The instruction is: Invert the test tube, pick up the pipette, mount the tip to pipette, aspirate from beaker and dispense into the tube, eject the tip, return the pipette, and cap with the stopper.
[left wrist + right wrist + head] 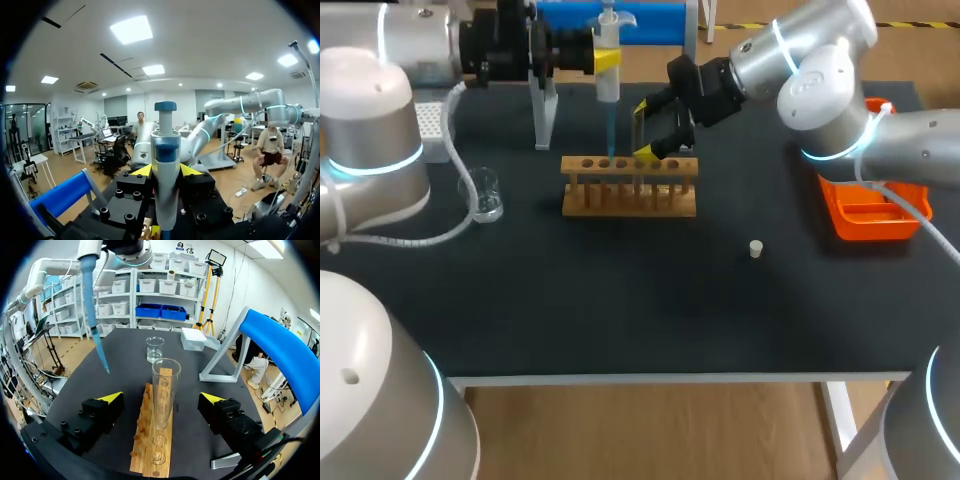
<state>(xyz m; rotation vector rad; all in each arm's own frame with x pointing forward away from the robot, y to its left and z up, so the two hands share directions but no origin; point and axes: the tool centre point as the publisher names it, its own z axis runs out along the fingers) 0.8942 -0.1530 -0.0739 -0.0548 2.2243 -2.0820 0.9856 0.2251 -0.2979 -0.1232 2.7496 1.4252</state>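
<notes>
Front edge: the near band of the black surface (620,320) is open room, from the edge up to the rack.
Stopper: a small pale stopper (756,248) stands alone at about 4 o'clock of the rack, well apart from it.
Orange tray: the orange tray (860,225) sits at 3 o'clock, near the surface's right edge, under the right arm.
Rack: the wooden rack (630,200) stands mid-surface, its row of holes running 9 to 3 o'clock.
Test tube: the clear test tube (165,390) stands upright in a hole of the rack, mouth up; whether it holds anything cannot be told.
Right end effector: the right end effector (162,397) is spread wide, one finger on each side of the tube and neither touching it; it grips nothing.
Beaker: the clear glass beaker (486,195) stands at 9 o'clock of the rack, apart from it.
Left end effector: the left end effector (166,171) is closed on the pipette (608,70) and holds it upright above the rack.
Pipette tip: the blue tip (95,315) is mounted and points down, its end near the rack top and apart from the tube.
Stand: the pipette stand (545,110) is at 12 o'clock of the rack.
Tip box: the tip box (433,125) lies at 10 o'clock, near the far left edge.
Writing: any print on these things is too small to tell.
</notes>
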